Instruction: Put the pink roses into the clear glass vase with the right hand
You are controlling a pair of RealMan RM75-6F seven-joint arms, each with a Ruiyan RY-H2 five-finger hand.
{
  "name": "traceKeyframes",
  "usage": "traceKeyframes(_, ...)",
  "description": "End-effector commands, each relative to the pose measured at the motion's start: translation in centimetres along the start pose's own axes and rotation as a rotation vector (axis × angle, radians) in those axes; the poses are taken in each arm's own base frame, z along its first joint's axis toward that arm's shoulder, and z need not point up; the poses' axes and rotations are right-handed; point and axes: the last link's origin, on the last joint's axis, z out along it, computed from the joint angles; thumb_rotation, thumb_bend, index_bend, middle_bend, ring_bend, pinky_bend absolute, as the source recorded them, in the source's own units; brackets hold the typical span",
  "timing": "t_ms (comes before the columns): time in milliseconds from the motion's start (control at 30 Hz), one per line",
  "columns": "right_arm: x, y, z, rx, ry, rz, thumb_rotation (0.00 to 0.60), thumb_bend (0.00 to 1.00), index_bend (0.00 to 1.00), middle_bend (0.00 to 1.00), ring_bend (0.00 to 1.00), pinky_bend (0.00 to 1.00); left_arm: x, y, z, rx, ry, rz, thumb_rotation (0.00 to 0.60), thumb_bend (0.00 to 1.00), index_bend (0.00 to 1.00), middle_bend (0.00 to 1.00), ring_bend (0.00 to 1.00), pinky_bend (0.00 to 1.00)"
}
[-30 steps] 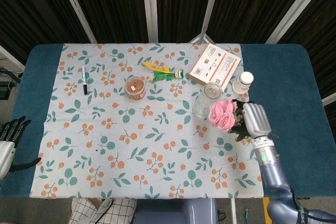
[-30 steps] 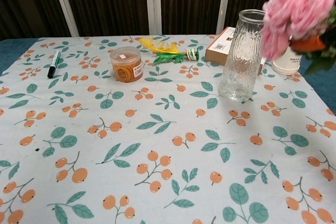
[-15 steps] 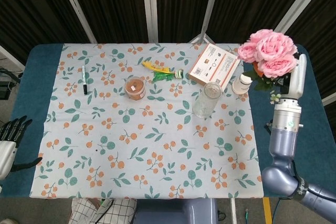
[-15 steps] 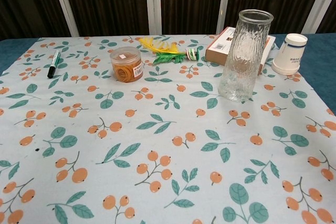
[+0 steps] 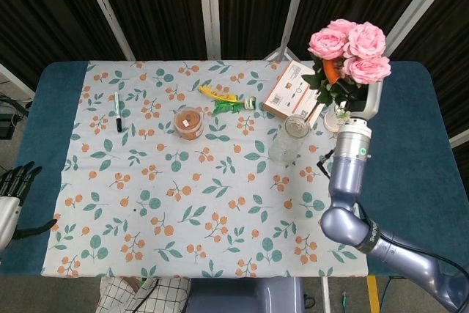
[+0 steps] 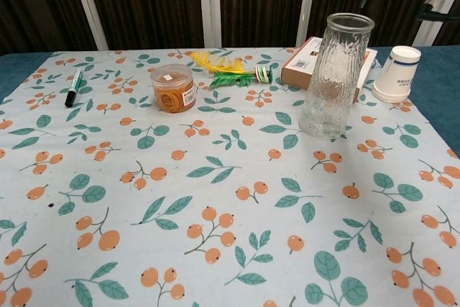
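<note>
Right hand: your right hand (image 5: 364, 100) is raised above the table's far right part, fingers clamped on the stems of the pink roses (image 5: 348, 40).
Pink roses: held high — blooms up, above and just right of the vase mouth in the head view, not in it.
Clear glass vase (image 6: 334, 73): upright on the floral cloth (image 6: 215, 177) toward the far right corner of the table (image 5: 410, 152), nothing inside.
Left hand: your left hand (image 5: 13, 194) sits off the near left edge — fingers apart, holding nothing.
Near the vase: a cardboard box (image 6: 309, 62) just behind it, a paper cup (image 6: 396, 73) to its right.
Elsewhere: an orange jar (image 6: 172, 88) and a marker (image 6: 74, 87) toward the far left.
</note>
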Motion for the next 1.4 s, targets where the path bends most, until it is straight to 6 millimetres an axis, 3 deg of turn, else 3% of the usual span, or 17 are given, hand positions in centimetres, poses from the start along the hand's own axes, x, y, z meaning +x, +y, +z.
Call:
traceKeyframes(33,-1.2,0.4,-0.1,0.000,-0.009,0.007,0.600,0.30,0.48,0.53,0.52,0.42,0.0,0.0,0.0,-0.001,0.000,-0.002,0.600,0.00,0.00,0.00,0.00,0.00)
traceKeyframes(233,-1.7,1.6,-0.6,-0.009,-0.019,-0.019,0.600,0.30,0.48,0.53,0.52,0.42,0.0,-0.1,0.0,0.003,-0.007,-0.012,0.600,0.00,0.00,0.00,0.00,0.00)
traceKeyframes(700,0.3,6.7,-3.2,-0.131,0.025,-0.052,0.600,0.30,0.45,0.53,0.50,0.42,0.0,0.0,-0.1,0.001,-0.016,-0.016,0.600,0.00,0.00,0.00,0.00,0.00)
traceKeyframes(1000,0.0,9.7,-4.0,-0.174,0.013,-0.122,0.600,0.30,0.42,0.50,0.47,0.27,0.0,0.0,-0.1,0.003,-0.016,-0.018,0.600,0.00,0.00,0.00,0.00,0.00)
traceKeyframes(1400,0.0,11.1,-4.3,-0.191,0.011,-0.152,0.600,0.30,0.37,0.46,0.42,0.19,0.0,0.1,0.0,0.002,-0.022,-0.026,0.600,0.00,0.00,0.00,0.00,0.00)
